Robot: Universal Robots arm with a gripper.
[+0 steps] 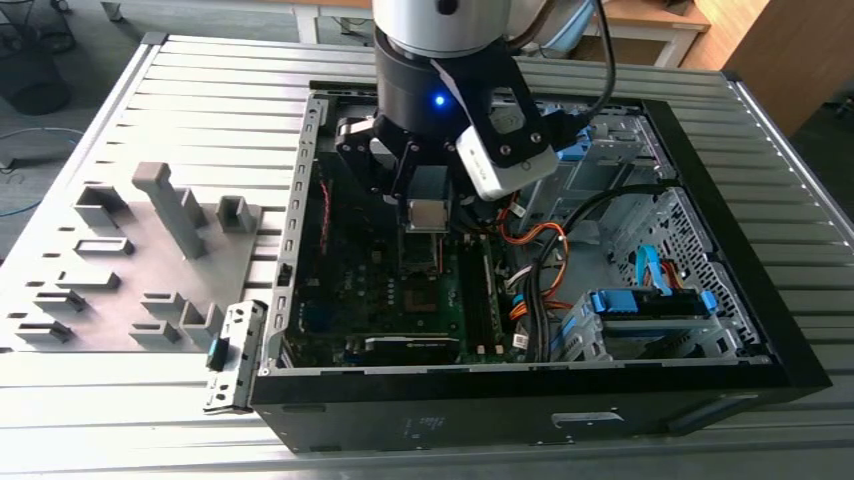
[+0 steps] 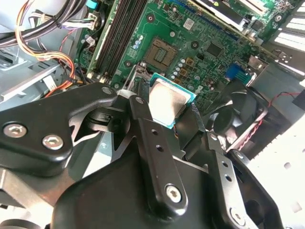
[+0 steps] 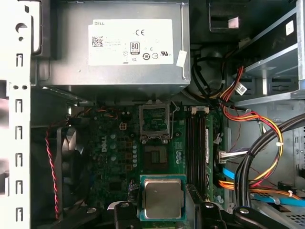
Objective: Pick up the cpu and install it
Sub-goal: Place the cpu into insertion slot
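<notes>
Pick-up is looking done: from the exterior view's left, grey fixture blocks are standing on the desk; then, inside the open computer case, the tool is pinching the cpu by its edges above the motherboard. The socket is lying empty, so installing is remaining.

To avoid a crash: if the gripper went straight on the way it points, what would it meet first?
The gripper, shut on the cpu, points down into the case. The cpu would probably meet the motherboard first, near the socket. Whether it is exactly over the socket, depth leaves unclear.
</notes>
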